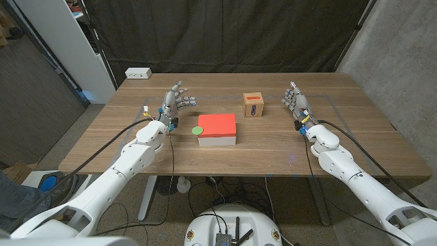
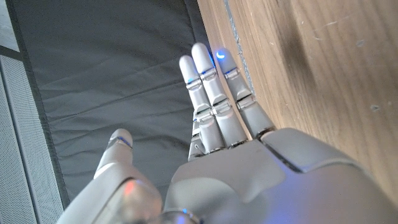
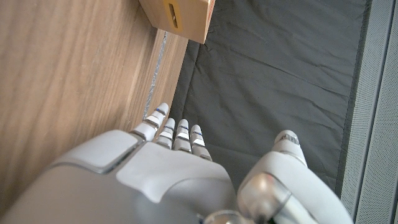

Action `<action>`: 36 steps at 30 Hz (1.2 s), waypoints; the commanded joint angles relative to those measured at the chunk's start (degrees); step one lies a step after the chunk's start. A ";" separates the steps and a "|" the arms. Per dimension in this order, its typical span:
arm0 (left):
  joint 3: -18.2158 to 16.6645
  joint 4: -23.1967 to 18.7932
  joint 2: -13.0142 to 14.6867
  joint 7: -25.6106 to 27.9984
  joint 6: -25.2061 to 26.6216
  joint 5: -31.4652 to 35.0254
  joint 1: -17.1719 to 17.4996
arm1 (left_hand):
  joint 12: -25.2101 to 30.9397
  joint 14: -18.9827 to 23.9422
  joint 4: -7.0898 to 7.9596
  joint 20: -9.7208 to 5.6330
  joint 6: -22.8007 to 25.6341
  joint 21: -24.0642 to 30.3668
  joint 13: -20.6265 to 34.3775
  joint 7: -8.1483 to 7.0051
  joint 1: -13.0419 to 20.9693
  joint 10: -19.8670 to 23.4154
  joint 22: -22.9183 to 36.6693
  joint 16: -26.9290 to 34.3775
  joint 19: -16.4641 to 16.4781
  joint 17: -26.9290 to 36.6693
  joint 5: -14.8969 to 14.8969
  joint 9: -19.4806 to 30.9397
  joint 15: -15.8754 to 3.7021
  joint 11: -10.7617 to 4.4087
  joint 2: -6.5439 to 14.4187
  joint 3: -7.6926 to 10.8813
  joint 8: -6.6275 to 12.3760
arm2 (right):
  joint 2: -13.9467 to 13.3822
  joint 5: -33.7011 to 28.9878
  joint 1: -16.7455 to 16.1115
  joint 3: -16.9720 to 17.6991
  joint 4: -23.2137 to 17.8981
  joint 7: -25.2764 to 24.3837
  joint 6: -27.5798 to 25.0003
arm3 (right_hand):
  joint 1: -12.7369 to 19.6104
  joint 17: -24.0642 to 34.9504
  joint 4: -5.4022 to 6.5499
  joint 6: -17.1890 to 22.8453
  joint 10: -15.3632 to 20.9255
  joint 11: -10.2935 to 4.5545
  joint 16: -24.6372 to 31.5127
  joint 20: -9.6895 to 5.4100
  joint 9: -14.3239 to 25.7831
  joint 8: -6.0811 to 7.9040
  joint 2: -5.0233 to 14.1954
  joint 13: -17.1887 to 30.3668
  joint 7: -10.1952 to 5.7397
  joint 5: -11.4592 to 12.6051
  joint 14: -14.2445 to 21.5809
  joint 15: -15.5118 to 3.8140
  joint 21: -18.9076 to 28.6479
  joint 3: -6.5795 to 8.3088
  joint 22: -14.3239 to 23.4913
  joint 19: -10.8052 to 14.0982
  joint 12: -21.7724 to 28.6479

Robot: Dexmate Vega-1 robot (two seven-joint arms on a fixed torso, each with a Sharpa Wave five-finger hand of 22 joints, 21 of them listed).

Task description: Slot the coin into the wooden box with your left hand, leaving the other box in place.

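A red-topped box (image 1: 217, 128) sits mid-table (image 1: 287, 147), with the green coin (image 1: 197, 130) sticking out from the edge of its lid, on the side toward the left hand (image 1: 176, 104). That hand hovers a little past the coin, fingers (image 2: 211, 93) closing and holding nothing. The wooden box (image 1: 254, 105) stands beyond the red one toward the right hand (image 1: 296, 102), which waits near it, its fingers (image 3: 168, 134) straight and empty.

coin (image 1: 197, 130) left of box (image 1: 218, 129) (touching)
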 commanded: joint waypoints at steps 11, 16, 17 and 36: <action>-1.96 -5.30 -1.04 8.96 2.31 -0.25 3.67 | 28.25 11.48 -0.03 -6.92 21.98 23.82 27.34 -0.15 11.56 15.01 27.89 24.01 7.11 17.54 0.23 0.65 -3.95 -8.09 -3.28 -0.20 0.97 | -0.46 -0.24 -1.96 0.49 -2.29 -1.49 0.70 | 0.60 -0.09 -0.40 0.89 1.34 0.31 0.60 0.20 0.17 0.28 0.07 -0.01 1.17 0.19 1.27 0.25 0.04 0.42 0.29 1.14 0.64; -2.33 -6.87 -0.17 9.56 3.30 -0.48 4.86 | 34.99 13.92 0.73 -10.21 26.02 28.02 30.93 -1.30 11.36 14.61 31.37 30.04 10.62 23.70 0.38 0.83 -3.98 -8.78 -2.88 0.20 0.41 | -1.01 -0.19 -3.08 0.86 -3.79 -2.25 0.44 | 0.72 -0.17 -0.50 1.05 1.49 0.29 0.66 0.20 0.17 0.29 0.10 -0.05 1.10 0.16 1.56 0.22 0.08 0.45 0.29 1.43 0.62; -2.36 -7.16 0.25 9.16 3.74 -0.71 4.99 | 35.39 14.28 0.93 -10.53 26.26 28.98 30.66 -1.43 10.87 14.48 32.68 31.06 11.05 24.75 0.40 0.85 -3.97 -8.77 -2.76 0.35 0.14 | -1.18 -0.19 -3.33 0.93 -4.15 -2.41 0.32 | 0.75 -0.19 -0.52 1.08 1.48 0.29 0.66 0.21 0.17 0.29 0.10 -0.06 1.09 0.15 1.58 0.20 0.07 0.46 0.29 1.47 0.60; -4.05 -14.71 2.85 14.41 12.41 -3.87 7.85 | 39.56 14.46 -0.74 -10.65 29.28 27.49 26.30 -1.36 16.32 14.69 27.92 33.51 15.47 21.32 1.65 1.02 -3.89 -8.58 -1.38 5.70 -0.48 | -2.74 -1.27 -7.67 2.07 -9.56 -6.00 0.28 | 1.13 -0.46 -0.83 1.53 2.29 0.26 0.67 0.61 0.18 0.31 0.15 -0.14 0.69 0.05 2.06 0.30 0.01 0.55 0.30 1.93 0.67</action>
